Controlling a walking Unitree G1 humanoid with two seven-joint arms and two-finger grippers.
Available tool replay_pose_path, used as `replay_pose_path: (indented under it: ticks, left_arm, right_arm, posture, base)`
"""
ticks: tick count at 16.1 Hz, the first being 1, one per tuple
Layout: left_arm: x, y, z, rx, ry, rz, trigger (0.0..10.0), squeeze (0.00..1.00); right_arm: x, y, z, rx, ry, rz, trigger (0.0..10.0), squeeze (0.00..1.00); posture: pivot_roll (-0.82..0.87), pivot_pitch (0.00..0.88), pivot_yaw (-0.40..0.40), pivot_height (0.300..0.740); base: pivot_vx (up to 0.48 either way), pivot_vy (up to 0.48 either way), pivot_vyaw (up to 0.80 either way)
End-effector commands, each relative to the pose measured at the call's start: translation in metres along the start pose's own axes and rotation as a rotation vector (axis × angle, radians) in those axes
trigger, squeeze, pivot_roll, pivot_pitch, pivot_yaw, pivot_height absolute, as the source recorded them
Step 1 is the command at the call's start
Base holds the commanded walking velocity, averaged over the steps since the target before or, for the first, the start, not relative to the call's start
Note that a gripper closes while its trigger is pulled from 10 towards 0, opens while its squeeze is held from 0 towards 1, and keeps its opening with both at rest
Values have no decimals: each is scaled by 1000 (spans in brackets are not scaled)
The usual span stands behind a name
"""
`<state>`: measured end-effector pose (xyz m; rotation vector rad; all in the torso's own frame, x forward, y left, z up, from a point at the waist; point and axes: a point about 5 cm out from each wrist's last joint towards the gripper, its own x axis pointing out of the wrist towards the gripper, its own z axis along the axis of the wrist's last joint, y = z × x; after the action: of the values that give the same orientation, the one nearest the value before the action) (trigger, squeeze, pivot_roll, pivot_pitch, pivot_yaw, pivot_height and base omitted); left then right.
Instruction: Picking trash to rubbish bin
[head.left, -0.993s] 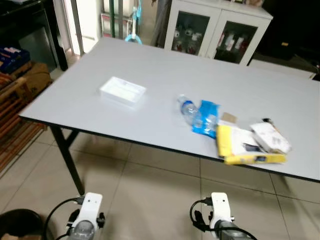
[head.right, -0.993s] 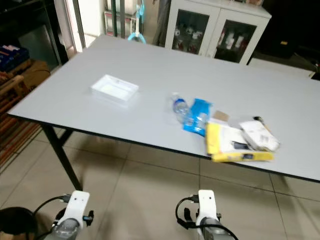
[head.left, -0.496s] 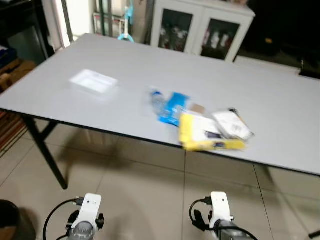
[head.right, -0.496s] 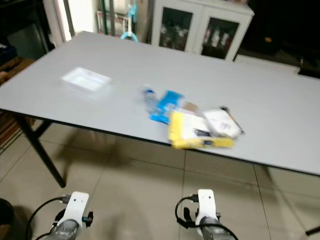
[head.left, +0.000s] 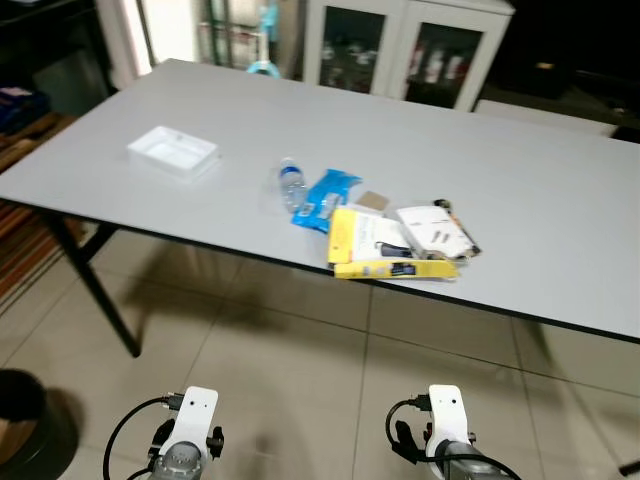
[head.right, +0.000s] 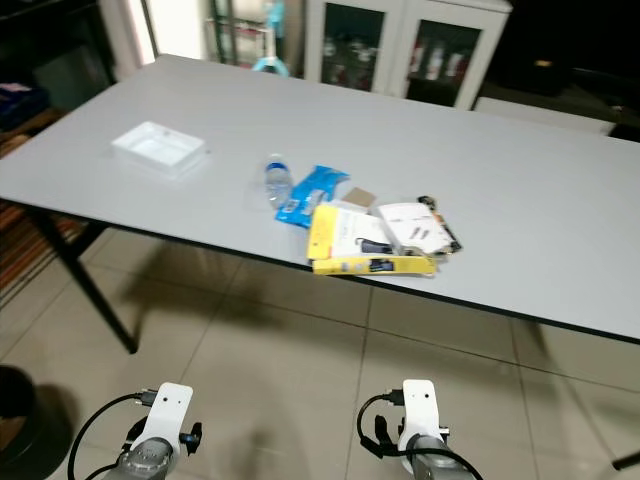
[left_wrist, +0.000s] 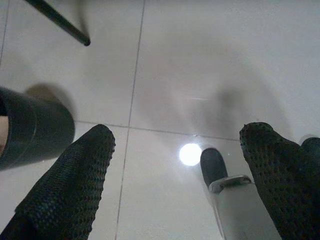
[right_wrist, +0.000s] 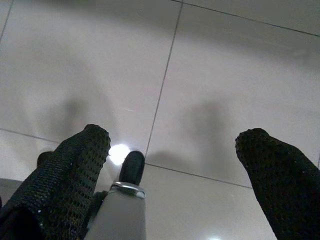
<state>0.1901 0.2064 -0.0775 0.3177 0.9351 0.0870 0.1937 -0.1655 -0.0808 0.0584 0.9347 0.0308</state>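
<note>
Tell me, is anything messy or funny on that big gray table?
Yes. A clear plastic bottle lies tipped on its side beside a blue wrapper. Next to them, a yellow packet and a white packet sit heaped near the table's front edge. A clear plastic tray sits apart, looking tidy.

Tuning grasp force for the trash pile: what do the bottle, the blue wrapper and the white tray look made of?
Bottle: clear thin plastic, probably; the table shows through it, and it lies on its side.
Blue wrapper: glossy plastic film, by its sheen and crumpled flat shape.
White tray: looks like thin moulded plastic or foam, matte white with a raised rim; the pictures leave open which.
All rest on the smooth grey table.
</note>
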Motion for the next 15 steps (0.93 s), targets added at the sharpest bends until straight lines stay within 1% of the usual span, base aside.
replay_pose_path:
  ticks: [1, 3, 5, 7, 8, 10, 11, 12, 13, 14, 15]
  left_arm:
    - [0, -3, 5, 25, -24, -24, 10000, 0]
    - [1, -4, 9, 40, -39, -28, 10000, 0]
    - [2, -3, 23, 87, -100, -33, 10000, 0]
    - [3, -2, 38, 120, -167, -39, 10000, 0]
    - [3, -1, 42, 125, -180, -41, 10000, 0]
    - [3, -2, 57, 138, -231, -50, 10000, 0]
    - [3, -2, 65, 139, -264, -49, 10000, 0]
    - [1, -1, 87, 132, -364, -43, 10000, 0]
    - [-4, 0, 108, 153, -467, -35, 10000, 0]
    - [-8, 0, 127, 159, -549, -29, 10000, 0]
    - [-13, 1, 140, 151, -613, -28, 10000, 0]
  right_arm:
    - [0, -4, 3, -10, -11, -9, 10000, 0]
    - [0, -3, 2, -11, -10, -9, 10000, 0]
    - [0, -3, 3, -17, -14, -4, 10000, 0]
    - [1, -2, 9, -16, -35, 2, 10000, 0]
    - [1, -2, 11, -15, -39, 2, 10000, 0]
    - [2, 0, 20, -19, -74, 8, 10000, 0]
    - [3, 1, 28, -17, -107, 13, 10000, 0]
    - [3, 3, 49, -17, -196, 25, 10000, 0]
    - [2, 3, 69, -21, -279, 32, 10000, 0]
    - [1, 2, 85, -26, -340, 37, 10000, 0]
    - [-1, 3, 99, -32, -391, 43, 10000, 0]
  posture:
    - [24, 31, -106, 740]
    - [23, 32, -107, 740]
    - [23, 38, -108, 740]
    - [23, 38, -106, 740]
    - [24, 36, -105, 740]
    - [22, 25, -103, 740]
    - [22, 25, -103, 740]
    - [14, 17, -99, 740]
    - [14, 11, -99, 740]
    - [32, 0, -99, 740]
    - [36, 0, -94, 740]
  base:
    - [0, 0, 0]
    - [0, 0, 0]
    - [0, 0, 0]
    - [0, 0, 0]
    - [0, 0, 0]
    - [0, 0, 0]
    - [0, 0, 0]
    - [0, 0, 0]
    - [0, 0, 0]
    - [0, 0, 0]
    - [0, 0, 0]
